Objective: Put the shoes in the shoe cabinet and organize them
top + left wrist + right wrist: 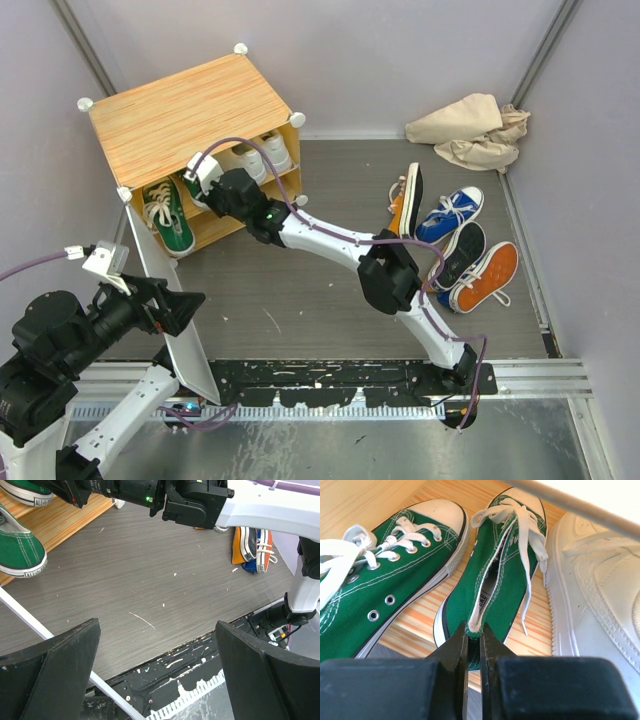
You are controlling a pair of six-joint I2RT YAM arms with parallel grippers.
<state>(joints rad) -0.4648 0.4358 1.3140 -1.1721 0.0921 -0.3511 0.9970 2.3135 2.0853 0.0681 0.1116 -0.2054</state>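
Note:
The shoe cabinet (185, 110) stands at the back left with its white door (175, 320) swung open toward me. My right gripper (474, 632) reaches into the upper shelf and is shut on the heel rim of a green shoe (495, 580). Its green mate (385, 590) lies to the left and a white shoe (600, 595) to the right. In the top view the right gripper (205, 185) is at the cabinet's opening beside the green shoes (165, 215). White shoes (262, 155) sit further in. My left gripper (185, 305) hangs open by the door, holding nothing.
Orange shoes (488, 275) and blue shoes (452, 215) lie in a heap on the floor at the right, one orange shoe (405, 200) standing on edge. A crumpled beige cloth bag (470, 130) sits in the back right corner. Walls close in both sides.

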